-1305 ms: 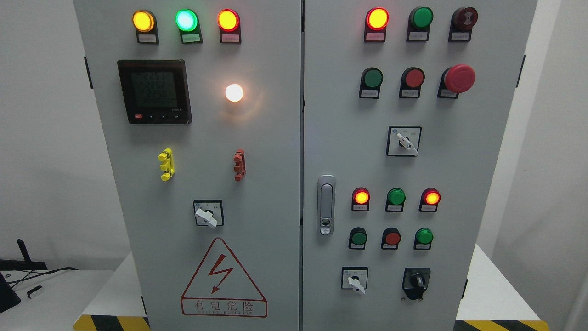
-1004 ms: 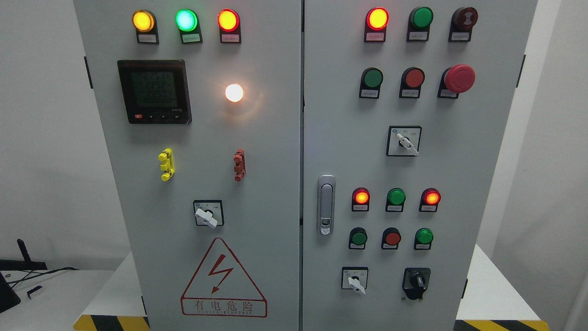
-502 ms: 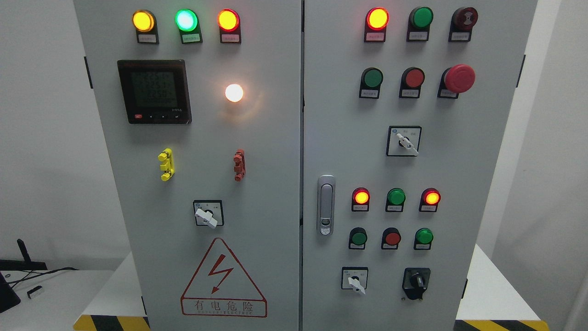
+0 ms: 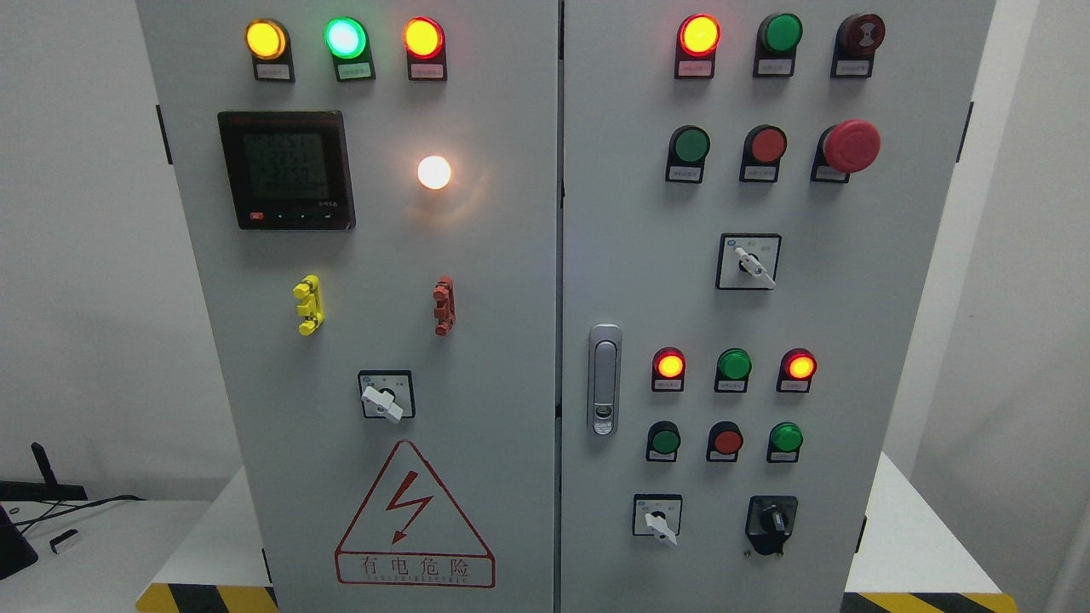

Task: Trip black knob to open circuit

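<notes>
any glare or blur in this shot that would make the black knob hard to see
Head view: the black knob is sharp and evenly lit; the white lamp blooms and casts a warm glow on the left door; small label print is too fine to read.

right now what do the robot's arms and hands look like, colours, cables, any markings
Neither arm nor hand shows in the head view, so their colours, cables and markings cannot be described. The frame holds only the grey cabinet with its lamps and switches, including the black knob at the lower right, with nothing near it.
</notes>
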`<state>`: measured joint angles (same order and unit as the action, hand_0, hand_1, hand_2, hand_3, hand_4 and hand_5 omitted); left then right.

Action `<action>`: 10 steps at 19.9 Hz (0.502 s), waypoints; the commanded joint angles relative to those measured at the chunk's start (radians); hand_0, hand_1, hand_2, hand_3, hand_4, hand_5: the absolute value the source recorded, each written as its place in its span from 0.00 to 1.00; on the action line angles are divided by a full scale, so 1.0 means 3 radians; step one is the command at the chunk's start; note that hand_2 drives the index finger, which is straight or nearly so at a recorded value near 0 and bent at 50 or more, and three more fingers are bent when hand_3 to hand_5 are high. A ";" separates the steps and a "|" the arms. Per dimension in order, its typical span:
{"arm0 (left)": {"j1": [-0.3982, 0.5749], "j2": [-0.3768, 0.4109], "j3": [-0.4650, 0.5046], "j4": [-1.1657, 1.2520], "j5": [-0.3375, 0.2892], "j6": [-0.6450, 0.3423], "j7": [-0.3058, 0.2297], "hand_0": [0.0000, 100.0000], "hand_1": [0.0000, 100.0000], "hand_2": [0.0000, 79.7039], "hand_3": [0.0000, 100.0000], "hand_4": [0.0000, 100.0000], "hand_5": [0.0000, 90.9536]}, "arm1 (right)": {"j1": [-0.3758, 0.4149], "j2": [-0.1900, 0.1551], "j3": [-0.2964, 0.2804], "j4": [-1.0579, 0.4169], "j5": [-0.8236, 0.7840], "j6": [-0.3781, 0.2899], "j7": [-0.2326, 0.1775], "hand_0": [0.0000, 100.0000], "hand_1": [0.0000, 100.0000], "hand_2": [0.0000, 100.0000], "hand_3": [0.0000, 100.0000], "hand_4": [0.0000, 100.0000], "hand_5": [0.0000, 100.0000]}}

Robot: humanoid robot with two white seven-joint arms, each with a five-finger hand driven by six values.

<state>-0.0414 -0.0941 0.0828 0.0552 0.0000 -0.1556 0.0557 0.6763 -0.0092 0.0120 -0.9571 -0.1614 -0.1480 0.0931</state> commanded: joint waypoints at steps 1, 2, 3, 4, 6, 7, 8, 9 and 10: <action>0.0000 -0.0003 0.0000 0.0000 -0.0102 -0.0003 -0.0002 0.12 0.39 0.00 0.00 0.00 0.00 | 0.0537 -0.0383 -0.0382 -0.2770 -0.0162 -0.0044 -0.0019 0.06 0.19 0.17 0.30 0.25 0.24; 0.0000 0.0002 0.0000 0.0000 -0.0102 -0.0003 -0.0002 0.12 0.39 0.00 0.00 0.00 0.00 | 0.0542 -0.0419 -0.0408 -0.2929 -0.0173 -0.0054 -0.0054 0.06 0.19 0.18 0.31 0.26 0.25; 0.0000 0.0002 0.0000 0.0000 -0.0102 -0.0003 -0.0002 0.12 0.39 0.00 0.00 0.00 0.00 | 0.0542 -0.0450 -0.0449 -0.3042 -0.0173 -0.0059 -0.0110 0.06 0.20 0.19 0.33 0.28 0.26; 0.0000 0.0002 0.0000 0.0000 -0.0102 -0.0003 -0.0002 0.12 0.39 0.00 0.00 0.00 0.00 | 0.0532 -0.0465 -0.0510 -0.3144 -0.0178 -0.0064 -0.0136 0.05 0.22 0.20 0.34 0.30 0.27; 0.0000 -0.0004 0.0000 0.0000 -0.0102 -0.0003 -0.0002 0.12 0.39 0.00 0.00 0.00 0.00 | 0.0415 -0.0491 -0.0587 -0.3247 -0.0178 -0.0064 -0.0147 0.05 0.26 0.23 0.38 0.35 0.31; 0.0000 0.0002 0.0000 0.0000 -0.0102 -0.0003 -0.0002 0.12 0.39 0.00 0.00 0.00 0.00 | 0.0263 -0.0486 -0.0638 -0.3252 -0.0178 -0.0064 -0.0157 0.06 0.27 0.25 0.40 0.36 0.31; 0.0000 -0.0003 0.0000 0.0000 -0.0102 -0.0003 -0.0002 0.12 0.39 0.00 0.00 0.00 0.00 | 0.0104 -0.0481 -0.0669 -0.3252 -0.0178 -0.0029 -0.0177 0.05 0.31 0.29 0.44 0.39 0.33; 0.0000 0.0002 0.0000 0.0000 -0.0102 -0.0003 -0.0002 0.12 0.39 0.00 0.00 0.00 0.00 | -0.0059 -0.0491 -0.0704 -0.3242 -0.0193 0.0002 -0.0188 0.05 0.33 0.30 0.45 0.40 0.35; 0.0000 0.0002 0.0000 0.0000 -0.0102 -0.0003 -0.0002 0.12 0.39 0.00 0.00 0.00 0.00 | -0.0218 -0.0491 -0.0750 -0.3232 -0.0203 0.0073 -0.0183 0.05 0.36 0.31 0.46 0.41 0.36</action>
<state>-0.0414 -0.0940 0.0828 0.0553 0.0000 -0.1556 0.0557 0.7346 -0.0928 -0.0917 -1.5173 -0.2068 -0.1553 0.0462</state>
